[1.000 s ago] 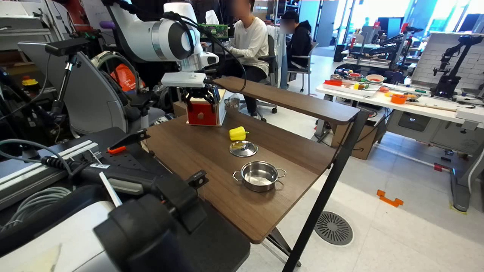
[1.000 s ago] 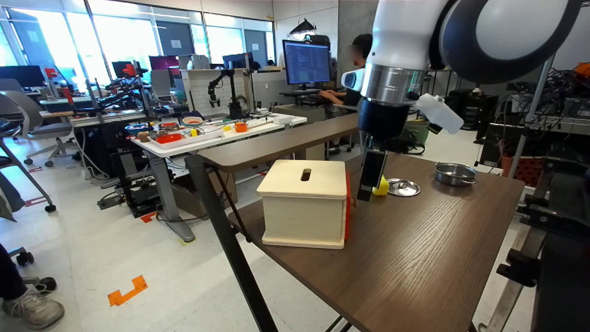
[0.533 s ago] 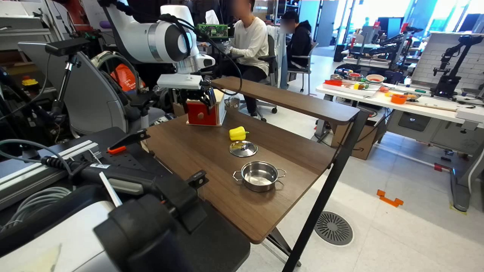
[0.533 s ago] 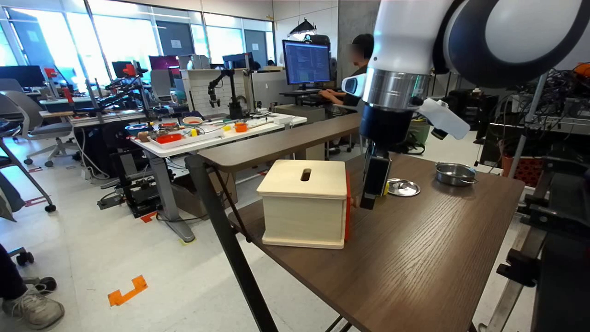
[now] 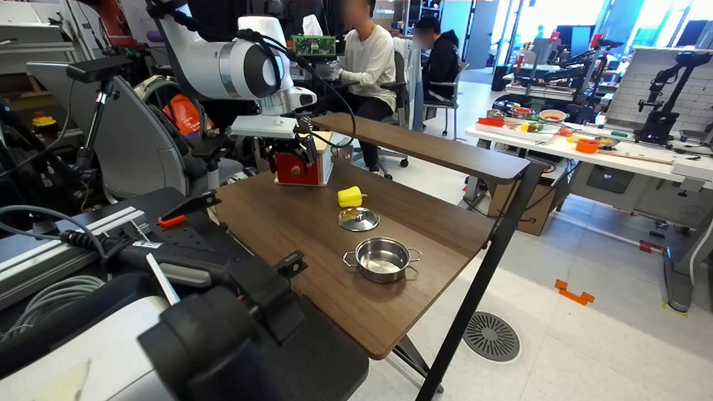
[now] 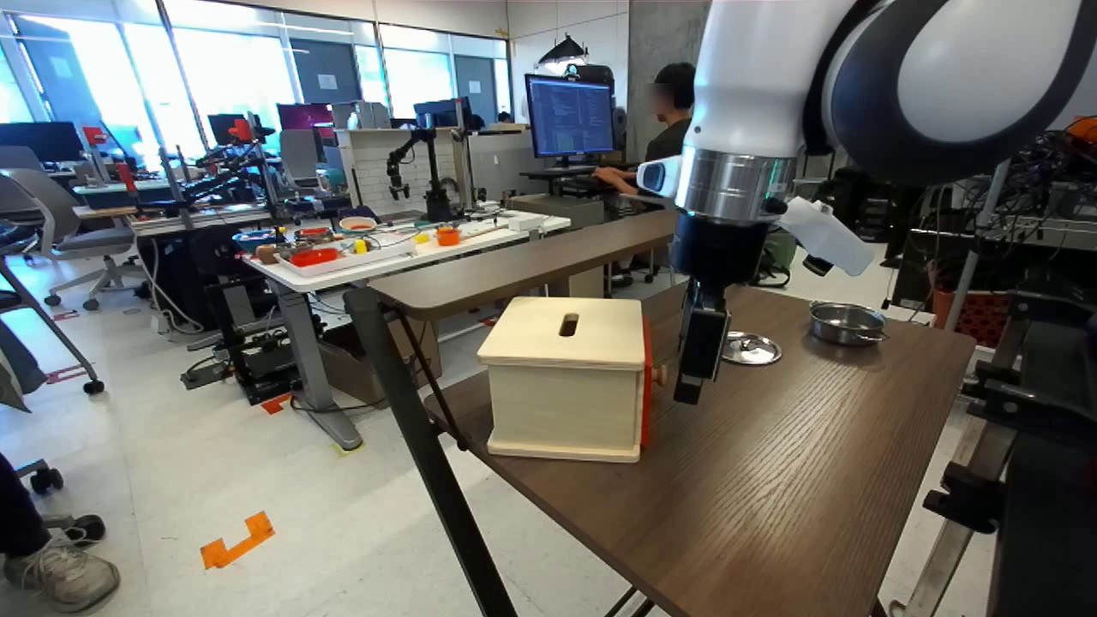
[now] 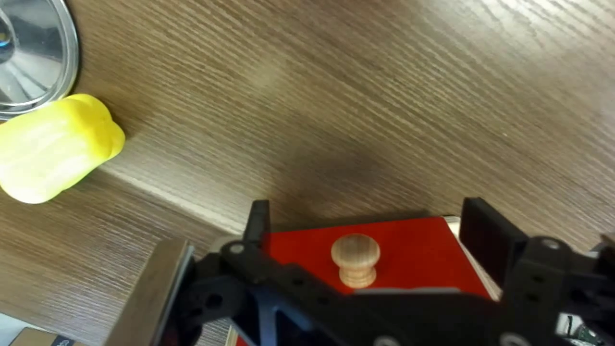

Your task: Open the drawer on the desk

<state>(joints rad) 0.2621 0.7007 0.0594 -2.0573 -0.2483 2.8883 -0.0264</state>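
The drawer is a pale wooden box (image 6: 561, 407) with a slotted lid and a red front (image 7: 408, 254), standing at one end of the brown desk (image 6: 771, 488). The red front sits flush with the box and is partly covered by the gripper in an exterior view (image 5: 287, 177). A round wooden knob (image 7: 355, 254) sticks out from it, also visible in an exterior view (image 6: 659, 374). My gripper (image 7: 367, 211) is open and empty, pointing down. In the wrist view its fingers stand wide on either side of the knob. In an exterior view the fingertips (image 6: 688, 390) are just in front of the knob, apart from it.
A yellow pepper (image 5: 350, 196), a metal lid (image 5: 359, 219) and a metal pot (image 5: 382, 259) stand along the desk. A raised wooden shelf (image 5: 423, 146) runs along one side, near the box. A black leg (image 6: 420, 446) supports it at the box end.
My gripper has moved lower and slightly away from the red front, so its fingertips are now down near knob height. It has stayed open. The box and other objects have not moved.
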